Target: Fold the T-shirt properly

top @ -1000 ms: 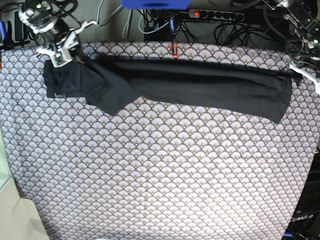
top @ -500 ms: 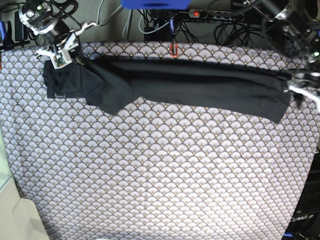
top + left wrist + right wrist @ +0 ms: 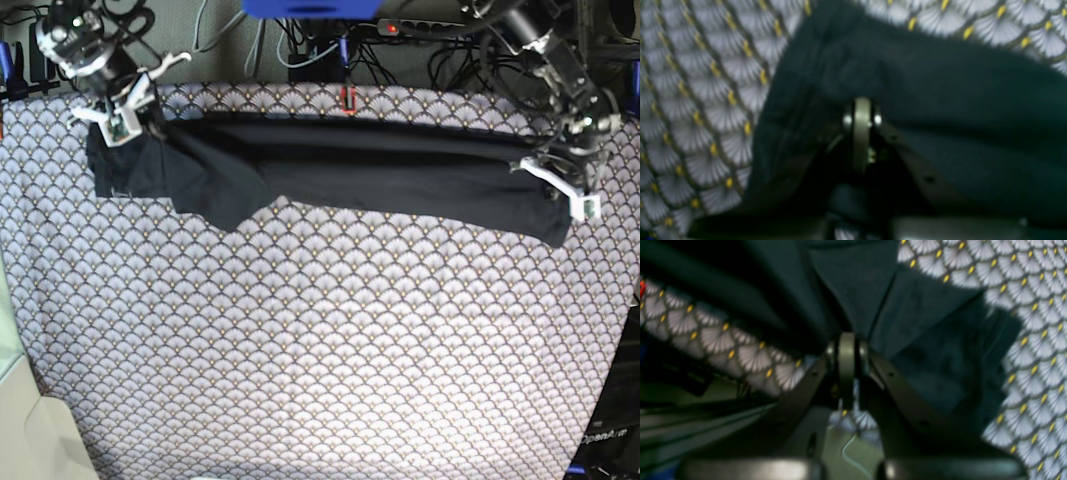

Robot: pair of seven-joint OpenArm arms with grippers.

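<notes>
Two arms work at the far edge of the desk (image 3: pixel 300 380), one at each end of the T-shirt (image 3: pixel 380 175). The desk is covered by a grey tablecloth (image 3: pixel 320 330) printed with repeating scallop fans, each tipped with a small yellow mark.

At the left of the base view, the right gripper (image 3: pixel 118 112) is clamped together on the T-shirt's bunched end. The right wrist view shows its pale fingers (image 3: pixel 846 360) pressed flat against each other, with dark cloth gathered in creases above them.

The T-shirt is plain black, soft and matte. It lies as a long, narrow folded band across the far part of the desk, wider and rumpled at the left, where a pointed flap hangs toward the near side.

At the right, the left gripper (image 3: pixel 562 178) is closed on the band's end. The left wrist view, though blurred, shows the fingers (image 3: pixel 862 126) together with cloth beneath and around them.

A power strip (image 3: pixel 430 30) and cables (image 3: pixel 300 50) lie behind the desk.
</notes>
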